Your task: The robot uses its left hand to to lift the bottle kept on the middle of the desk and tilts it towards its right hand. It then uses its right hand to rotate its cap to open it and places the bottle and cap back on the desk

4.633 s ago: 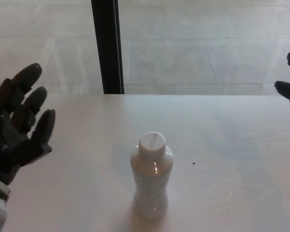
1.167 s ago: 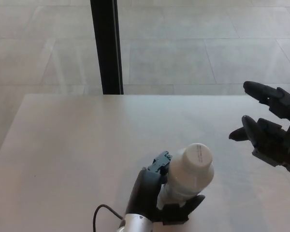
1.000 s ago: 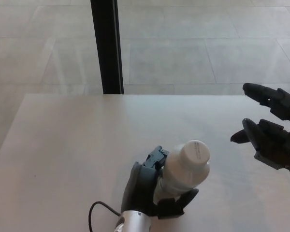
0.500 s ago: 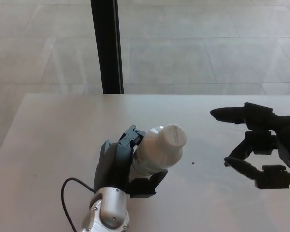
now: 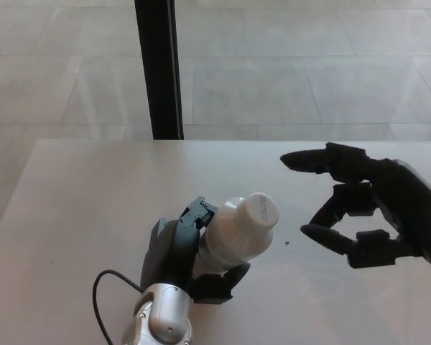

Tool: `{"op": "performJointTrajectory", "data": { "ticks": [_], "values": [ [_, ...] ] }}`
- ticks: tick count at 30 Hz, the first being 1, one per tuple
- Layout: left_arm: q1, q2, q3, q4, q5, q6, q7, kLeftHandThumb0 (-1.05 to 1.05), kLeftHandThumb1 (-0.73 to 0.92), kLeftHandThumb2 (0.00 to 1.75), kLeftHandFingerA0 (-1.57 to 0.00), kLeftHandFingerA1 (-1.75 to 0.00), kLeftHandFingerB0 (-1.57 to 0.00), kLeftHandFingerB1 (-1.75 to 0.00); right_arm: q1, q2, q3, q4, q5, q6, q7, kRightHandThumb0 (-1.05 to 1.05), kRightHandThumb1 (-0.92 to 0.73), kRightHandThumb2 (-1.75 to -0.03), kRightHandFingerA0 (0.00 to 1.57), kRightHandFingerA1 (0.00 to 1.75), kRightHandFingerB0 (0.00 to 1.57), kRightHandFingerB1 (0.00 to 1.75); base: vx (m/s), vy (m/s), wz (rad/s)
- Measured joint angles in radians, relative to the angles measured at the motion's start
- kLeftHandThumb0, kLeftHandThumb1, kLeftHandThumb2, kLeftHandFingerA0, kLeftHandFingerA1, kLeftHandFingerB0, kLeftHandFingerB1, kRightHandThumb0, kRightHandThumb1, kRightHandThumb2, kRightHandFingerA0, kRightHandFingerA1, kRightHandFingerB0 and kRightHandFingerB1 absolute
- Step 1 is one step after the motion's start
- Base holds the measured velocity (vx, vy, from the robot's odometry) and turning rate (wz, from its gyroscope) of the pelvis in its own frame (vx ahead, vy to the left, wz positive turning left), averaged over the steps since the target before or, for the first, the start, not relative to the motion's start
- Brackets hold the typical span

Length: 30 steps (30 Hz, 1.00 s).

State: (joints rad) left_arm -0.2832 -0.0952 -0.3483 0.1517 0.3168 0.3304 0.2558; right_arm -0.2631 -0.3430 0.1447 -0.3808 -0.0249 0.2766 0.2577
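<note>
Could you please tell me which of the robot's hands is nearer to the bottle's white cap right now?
Left. The left hand grips the bottle around its body; the open right hand is apart, off to the cap's right.

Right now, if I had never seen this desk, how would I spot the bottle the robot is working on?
Start at the pale desk in front of the black post. Near its front edge the robot's left hand is wrapped around a white bottle, tilted toward the open right hand. Its round white cap, not yet removed, points at that hand; nothing else on the desk is white and rounded.
</note>
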Motion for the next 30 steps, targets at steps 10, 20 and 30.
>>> {"op": "performJointTrajectory", "data": {
  "ticks": [10,20,30],
  "values": [
    [0.001,-0.003,-0.006,0.009,0.015,-0.012,0.001,0.04,0.62,1.26,-0.78,-1.75,-0.71,-1.54,-0.035,0.077,0.031,0.078,-0.078,0.012,-0.049,-0.61,-0.54,-0.58,0.79,0.96,0.37,0.36,0.0,0.0,0.0],
    [0.004,0.004,-0.007,0.014,0.023,-0.025,0.003,-0.03,0.76,0.84,-0.68,-1.74,-0.68,-1.29,0.026,0.057,0.1,0.057,-0.14,0.025,-0.043,-0.64,-0.49,-0.56,0.71,0.98,0.34,0.35,0.0,0.0,0.0],
    [0.005,-0.003,-0.021,0.022,0.051,-0.034,0.009,-0.08,0.82,0.71,-0.7,-0.99,-0.6,-0.73,0.032,0.039,0.131,0.024,-0.179,0.029,-0.03,-0.59,-0.5,-0.56,0.78,0.92,0.37,0.34,0.0,0.0,0.0]
  ]
}}
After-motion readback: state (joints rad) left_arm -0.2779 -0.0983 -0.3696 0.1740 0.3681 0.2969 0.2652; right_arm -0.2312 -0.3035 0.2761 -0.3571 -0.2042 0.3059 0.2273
